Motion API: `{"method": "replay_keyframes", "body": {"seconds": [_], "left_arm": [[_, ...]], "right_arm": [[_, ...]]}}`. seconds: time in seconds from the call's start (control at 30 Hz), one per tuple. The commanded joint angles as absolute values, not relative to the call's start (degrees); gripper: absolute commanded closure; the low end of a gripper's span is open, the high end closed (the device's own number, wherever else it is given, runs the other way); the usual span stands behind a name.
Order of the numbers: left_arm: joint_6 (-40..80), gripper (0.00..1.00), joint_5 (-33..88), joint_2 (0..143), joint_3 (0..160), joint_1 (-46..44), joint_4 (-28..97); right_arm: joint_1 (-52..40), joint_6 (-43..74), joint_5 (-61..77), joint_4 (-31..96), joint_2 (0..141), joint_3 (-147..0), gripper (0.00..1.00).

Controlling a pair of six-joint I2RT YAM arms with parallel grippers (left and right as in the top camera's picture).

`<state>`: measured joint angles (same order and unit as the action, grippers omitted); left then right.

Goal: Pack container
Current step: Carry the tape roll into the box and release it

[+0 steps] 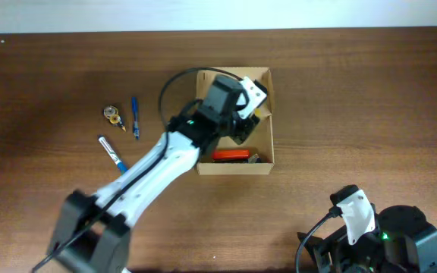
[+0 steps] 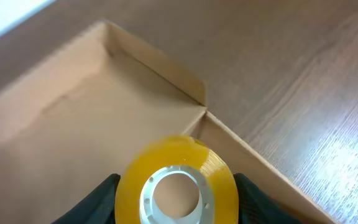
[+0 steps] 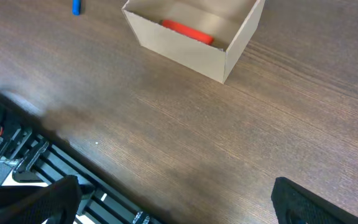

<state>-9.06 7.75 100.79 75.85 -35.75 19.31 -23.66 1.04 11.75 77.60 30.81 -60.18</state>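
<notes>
At the near right edge of the wooden table (image 1: 355,91), the right gripper (image 3: 176,186) is raised high over bare wood. Its fingers (image 3: 36,202) are spread wide and grasp nothing.

Further in, at mid-table, stands the cardboard container (image 1: 264,140), open at the top. A red stick-shaped item (image 1: 230,155) lies inside along its near wall.

The left arm (image 1: 158,163) stretches diagonally from the near left corner to the container. The left gripper (image 2: 176,182) is within the container's outline, close to an inner corner. It is clenched on a yellow tape roll (image 2: 185,158), with one finger on each side. Whether the roll touches the container floor cannot be told.

Left of the container, well apart from it, three items lie on the wood. Nearest is a white marker with a blue cap (image 1: 112,152), beyond it a blue pen (image 1: 135,117), and just beside the pen a small tape roll (image 1: 112,114).
</notes>
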Motion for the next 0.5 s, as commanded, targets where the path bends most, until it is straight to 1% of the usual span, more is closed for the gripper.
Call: {"method": "replay_keyframes", "body": {"seconds": [0.0, 0.17, 0.47], "left_arm": [[-10.9, 0.67, 9.7, 104.8, 79.2, -36.4, 20.0], [-12.4, 0.67, 9.8, 108.3, 80.9, -36.4, 23.2], [-13.8, 0.67, 12.8, 110.0, 80.9, -36.4, 22.1]], "right_arm": [[-23.6, 0.7, 12.3, 77.4, 30.7, -60.2, 0.01], [-23.6, 0.7, 12.3, 77.4, 30.7, -60.2, 0.01], [-23.6, 0.7, 12.3, 77.4, 30.7, -60.2, 0.01]]}}
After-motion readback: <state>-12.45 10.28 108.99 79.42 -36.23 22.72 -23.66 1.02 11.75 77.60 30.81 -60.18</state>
